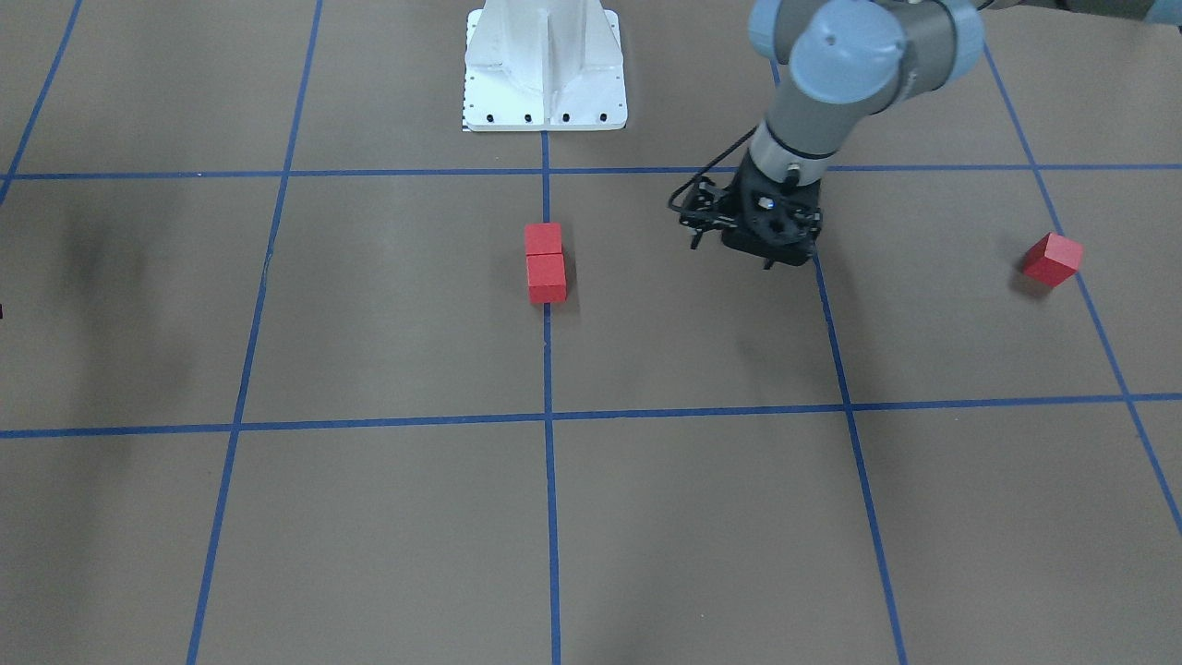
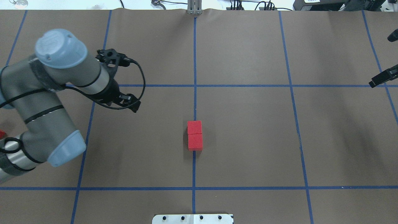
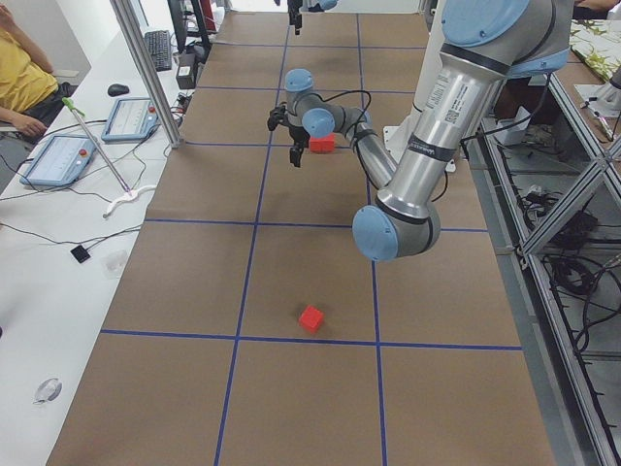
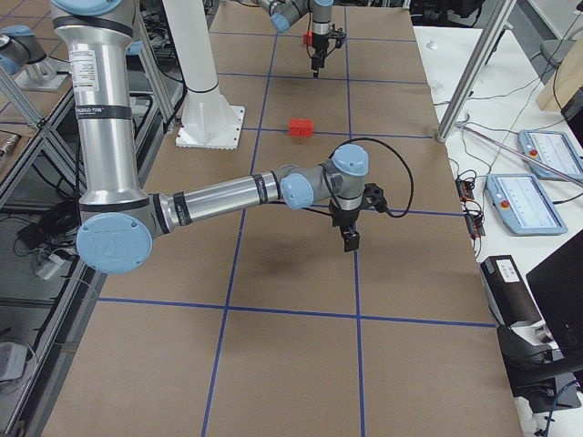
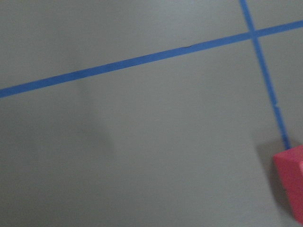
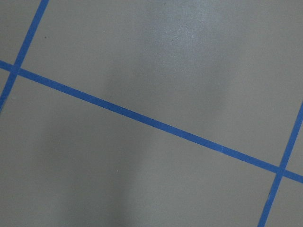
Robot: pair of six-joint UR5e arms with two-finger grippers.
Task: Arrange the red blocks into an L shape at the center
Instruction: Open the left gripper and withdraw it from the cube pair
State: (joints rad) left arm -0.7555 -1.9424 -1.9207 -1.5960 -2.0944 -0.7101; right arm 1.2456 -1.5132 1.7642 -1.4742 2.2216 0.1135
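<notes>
Two red blocks [image 2: 194, 127] [image 2: 195, 142] lie touching in a straight line on the centre grid line; they also show in the front view [image 1: 545, 261]. The third red block [image 1: 1053, 259] sits alone, turned at an angle, far out on my left side, mostly hidden behind my left arm in the overhead view. My left gripper [image 2: 131, 104] hovers between the pair and the lone block, empty, its jaws seemingly apart. The left wrist view catches a corner of one centre block [image 5: 291, 184]. My right gripper [image 2: 381, 78] is at the far right edge; its jaws are unclear.
The brown paper table carries a blue tape grid [image 2: 195, 85]. The white robot base plate [image 1: 545, 69] stands at my edge of the table. Operators' tablets and cables [image 3: 63, 155] lie on the side bench beyond the far edge.
</notes>
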